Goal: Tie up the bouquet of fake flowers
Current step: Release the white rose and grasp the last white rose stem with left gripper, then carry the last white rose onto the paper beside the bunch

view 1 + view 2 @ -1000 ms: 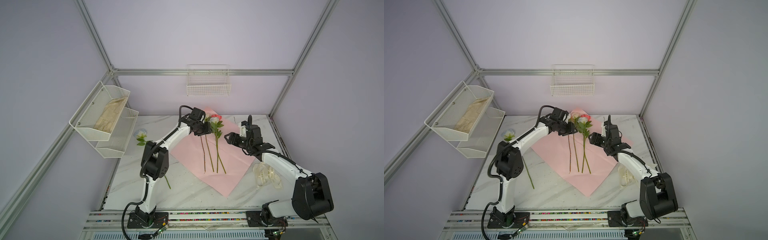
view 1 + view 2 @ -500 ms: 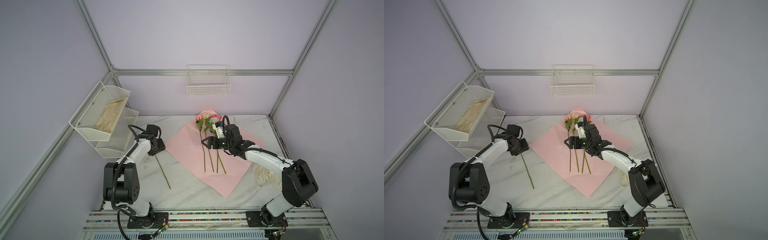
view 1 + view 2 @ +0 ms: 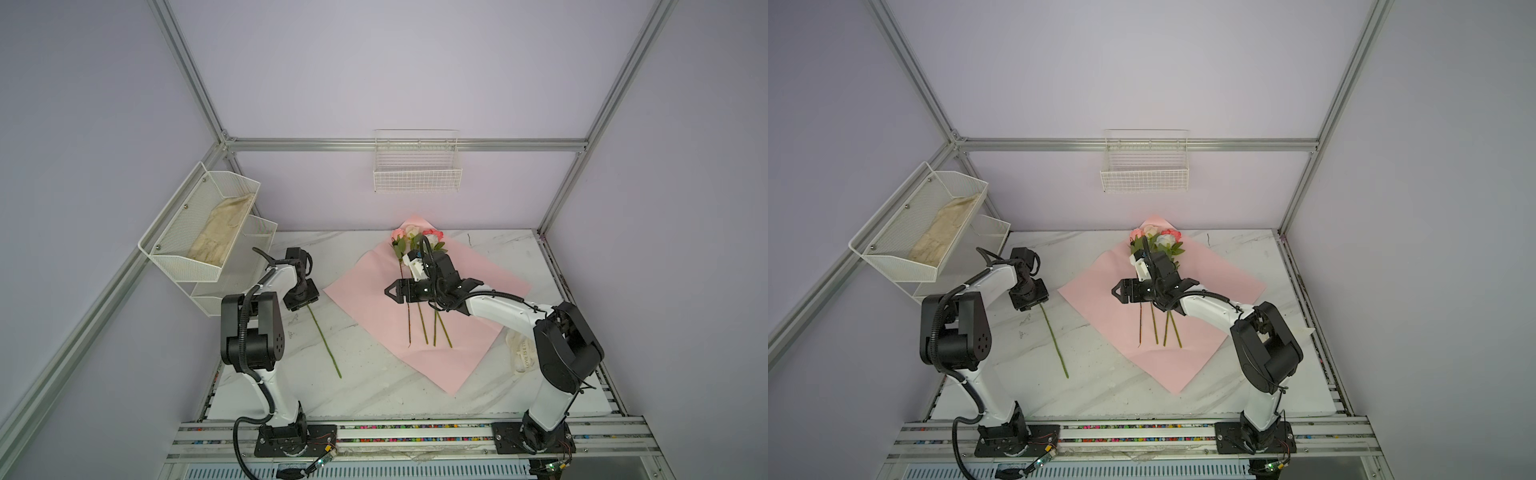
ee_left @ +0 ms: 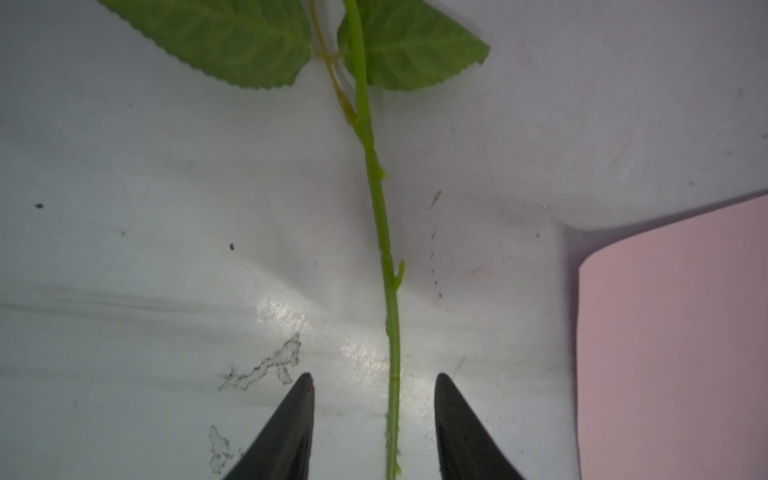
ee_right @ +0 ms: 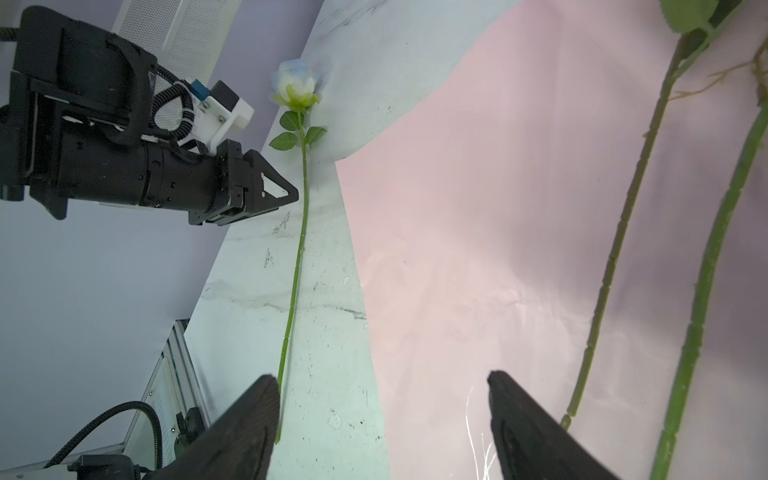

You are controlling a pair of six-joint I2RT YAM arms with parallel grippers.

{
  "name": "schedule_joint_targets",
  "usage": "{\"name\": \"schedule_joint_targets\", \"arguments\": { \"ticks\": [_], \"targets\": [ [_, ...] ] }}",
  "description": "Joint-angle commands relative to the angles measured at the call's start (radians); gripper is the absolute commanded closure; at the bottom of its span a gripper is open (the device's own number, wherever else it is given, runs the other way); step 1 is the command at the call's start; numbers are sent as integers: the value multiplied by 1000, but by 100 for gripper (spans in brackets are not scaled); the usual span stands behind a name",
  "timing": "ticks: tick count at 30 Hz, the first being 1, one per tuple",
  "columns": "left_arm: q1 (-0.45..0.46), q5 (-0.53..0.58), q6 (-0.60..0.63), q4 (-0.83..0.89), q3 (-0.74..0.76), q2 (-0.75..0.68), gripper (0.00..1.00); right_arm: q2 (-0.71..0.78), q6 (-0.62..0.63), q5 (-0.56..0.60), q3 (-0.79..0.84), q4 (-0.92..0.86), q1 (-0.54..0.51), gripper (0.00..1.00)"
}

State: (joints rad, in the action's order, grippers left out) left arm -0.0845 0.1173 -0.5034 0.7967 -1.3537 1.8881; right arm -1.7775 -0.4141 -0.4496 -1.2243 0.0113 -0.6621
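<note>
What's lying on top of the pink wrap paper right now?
Four thin green stems lie on the pink wrap paper, rose heads at its far corner. The open right tool is over them, hiding their middles in both top views. The pale blue-white rose lies off it.

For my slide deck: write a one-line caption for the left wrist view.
Open left gripper straddles a leafy green stem lying on the white table, pink paper alongside.
</note>
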Motion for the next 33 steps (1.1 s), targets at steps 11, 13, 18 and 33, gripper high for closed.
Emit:
{"name": "schedule_joint_targets", "arguments": {
  "ticks": [11, 13, 18, 33],
  "targets": [
    [-27, 63, 56, 21, -225, 144, 60, -34, 20, 15, -34, -41, -7, 19],
    [-30, 71, 55, 24, -229, 156, 61, -37, 29, 18, -40, -54, -7, 19],
    [-50, 40, 61, 7, -218, 180, 68, -41, 58, 45, -52, -99, -7, 18],
    [-43, -63, 79, 3, -139, 145, 100, 65, 80, 118, 20, -117, -7, 18]
  ]
}}
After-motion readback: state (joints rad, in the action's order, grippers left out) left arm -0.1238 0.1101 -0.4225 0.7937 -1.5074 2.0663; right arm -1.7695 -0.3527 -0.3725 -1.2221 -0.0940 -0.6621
